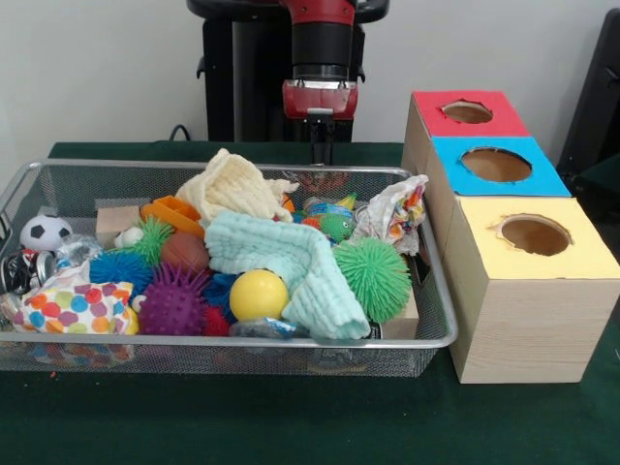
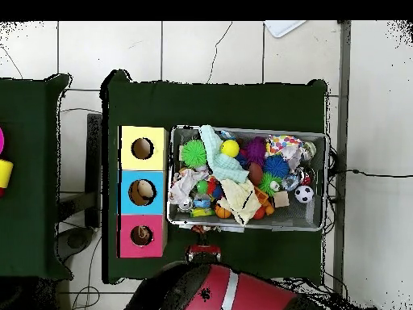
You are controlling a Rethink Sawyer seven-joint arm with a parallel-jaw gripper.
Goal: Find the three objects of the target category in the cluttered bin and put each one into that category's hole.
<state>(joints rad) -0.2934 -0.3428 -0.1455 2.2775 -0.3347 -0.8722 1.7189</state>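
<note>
Silver mesh bin (image 1: 58, 189) brims with toys; red-ringed hole (image 1: 467, 111) sits rough-edged; tool (image 1: 321, 150) state unclear.

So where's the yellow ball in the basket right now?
In the front view, the yellow ball sits by the basket's near rim, between the purple spiky ball and the mint cloth.
</note>
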